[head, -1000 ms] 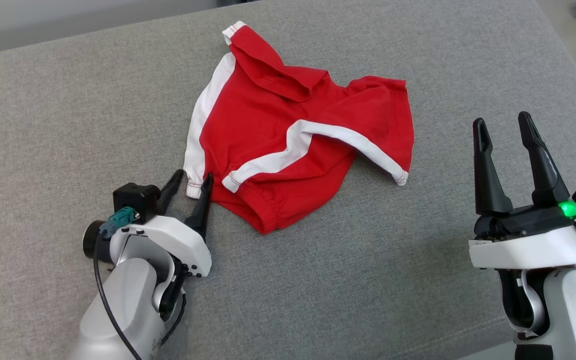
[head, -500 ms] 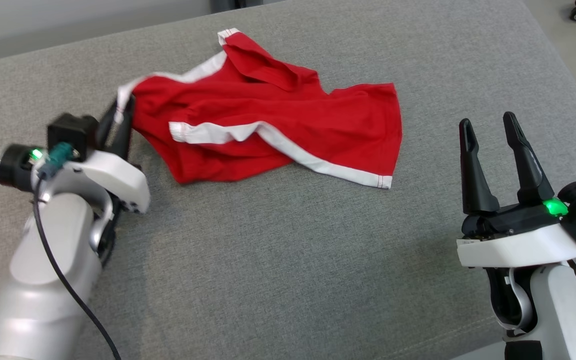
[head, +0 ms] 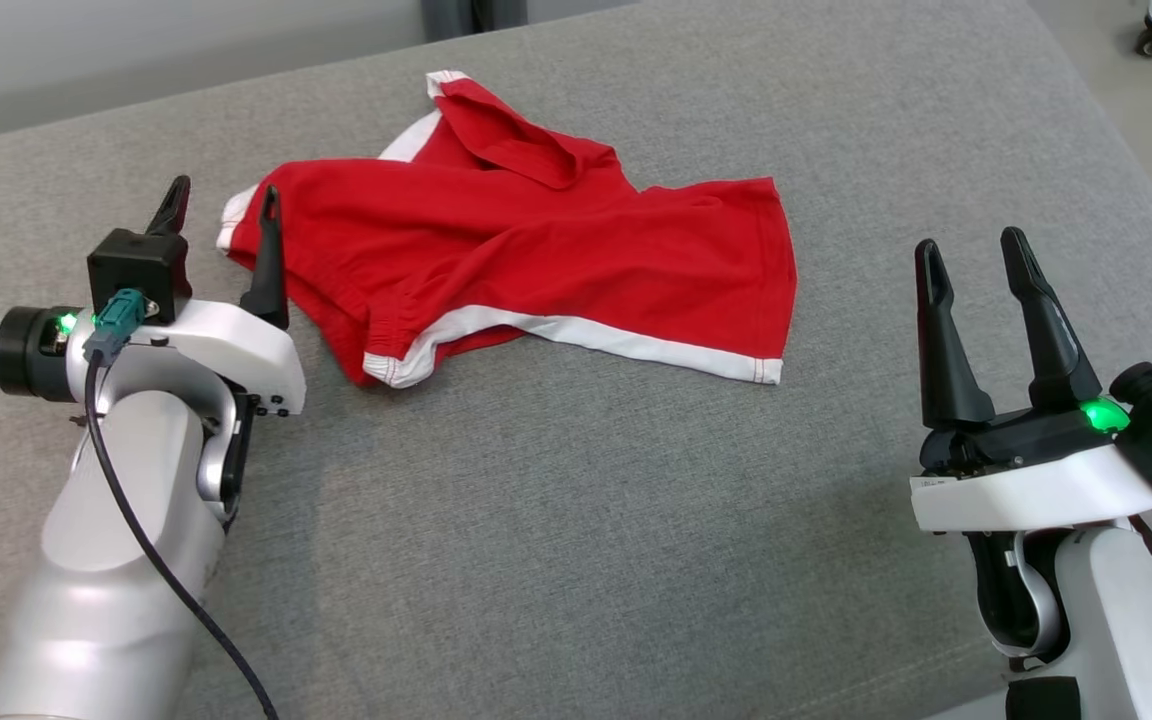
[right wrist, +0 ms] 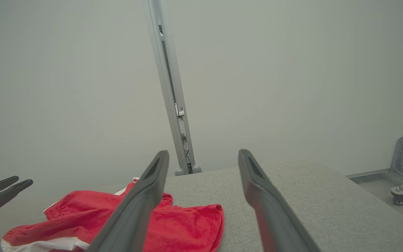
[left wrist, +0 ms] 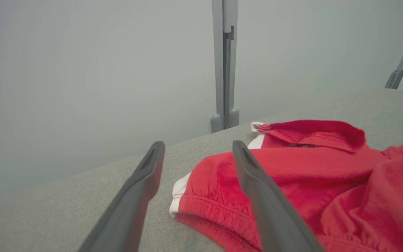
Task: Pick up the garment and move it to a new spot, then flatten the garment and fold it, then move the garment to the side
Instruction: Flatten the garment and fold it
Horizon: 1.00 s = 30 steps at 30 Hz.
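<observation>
The left hand (head: 223,225) has let go. A second ago its fingers stood around the white-trimmed corner at the garment's 7 o'clock; half a second ago they were pinched on that corner and hauling it toward 9 o'clock. Now they are spread again, with the corner lying loose on the surface (head: 576,520) between them, one finger across the red cloth and nothing held.

The pull has changed the garment (head: 536,250). It lies longer, from 9 to 3 o'clock, up toward 12 o'clock of the surface. The white band that crossed its front now runs along the near edge.

The right hand (head: 971,250) has not stirred: spread, empty, well apart at 4 o'clock of the garment.

I judge that the flattening has begun and is not finished. A flap at 11 o'clock remains turned over onto the body, the elastic hem at 7 o'clock is curled and doubled, and the cloth there is rumpled. No fold seems sensible until those are drawn out, likely with a pull from the 3 o'clock side as well.
</observation>
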### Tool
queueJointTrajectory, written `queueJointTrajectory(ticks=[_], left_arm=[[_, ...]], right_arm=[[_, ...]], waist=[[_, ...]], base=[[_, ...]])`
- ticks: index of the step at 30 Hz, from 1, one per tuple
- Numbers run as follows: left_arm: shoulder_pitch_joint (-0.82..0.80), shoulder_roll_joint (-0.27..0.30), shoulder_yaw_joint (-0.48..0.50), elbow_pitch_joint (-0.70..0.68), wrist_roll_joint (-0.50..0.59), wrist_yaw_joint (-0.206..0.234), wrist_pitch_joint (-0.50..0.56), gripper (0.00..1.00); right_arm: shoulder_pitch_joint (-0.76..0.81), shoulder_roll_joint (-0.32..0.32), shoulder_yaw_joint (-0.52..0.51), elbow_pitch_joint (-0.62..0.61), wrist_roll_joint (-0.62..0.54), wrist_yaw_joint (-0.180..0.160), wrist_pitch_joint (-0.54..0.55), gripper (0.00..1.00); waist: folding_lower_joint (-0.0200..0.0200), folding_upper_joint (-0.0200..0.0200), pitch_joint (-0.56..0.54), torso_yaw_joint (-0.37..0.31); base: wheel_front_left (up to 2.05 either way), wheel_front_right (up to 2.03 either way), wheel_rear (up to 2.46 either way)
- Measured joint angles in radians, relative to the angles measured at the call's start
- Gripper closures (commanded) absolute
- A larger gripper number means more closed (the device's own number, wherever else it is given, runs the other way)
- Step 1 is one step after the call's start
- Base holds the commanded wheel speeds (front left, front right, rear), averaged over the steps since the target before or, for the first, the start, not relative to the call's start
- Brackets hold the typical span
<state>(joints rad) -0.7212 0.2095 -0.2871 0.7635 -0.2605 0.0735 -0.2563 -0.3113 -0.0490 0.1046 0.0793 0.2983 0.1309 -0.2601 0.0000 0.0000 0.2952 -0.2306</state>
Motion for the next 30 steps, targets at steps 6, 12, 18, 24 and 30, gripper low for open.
queueJointTrajectory(ticks=[6,12,18,24,30], left_arm=[[0.044,-0.041,0.039,-0.103,-0.032,0.003,-0.004,0.0],[0.162,-0.073,0.096,-0.307,-0.029,0.025,-0.005,0.0],[0.346,-0.119,0.124,-0.466,-0.031,0.009,-0.005,0.0],[0.44,-0.147,0.11,-0.482,-0.084,-0.009,-0.005,0.0],[0.453,-0.157,0.032,-0.447,-0.111,-0.056,-0.005,0.0]], right_arm=[[0.0,0.0,0.008,0.003,-0.011,0.0,0.0,0.0],[-0.003,0.0,0.006,-0.002,-0.029,0.0,-0.002,0.0],[0.024,-0.019,0.006,0.007,-0.079,0.0,-0.001,0.0],[0.041,-0.016,-0.004,0.004,-0.079,0.0,0.002,0.0],[0.046,-0.013,0.0,0.001,-0.078,0.0,0.008,0.0]], waist=[[0.0,0.0,-0.025,0.03],[0.0,0.0,-0.065,0.069],[0.0,0.0,-0.112,0.131],[0.0,0.0,-0.137,0.17],[0.0,0.0,-0.128,0.166]], base=[[0.0,0.0,0.0],[0.0,0.0,0.0],[0.0,0.0,0.0],[0.0,0.0,0.0],[0.0,0.0,0.0]])
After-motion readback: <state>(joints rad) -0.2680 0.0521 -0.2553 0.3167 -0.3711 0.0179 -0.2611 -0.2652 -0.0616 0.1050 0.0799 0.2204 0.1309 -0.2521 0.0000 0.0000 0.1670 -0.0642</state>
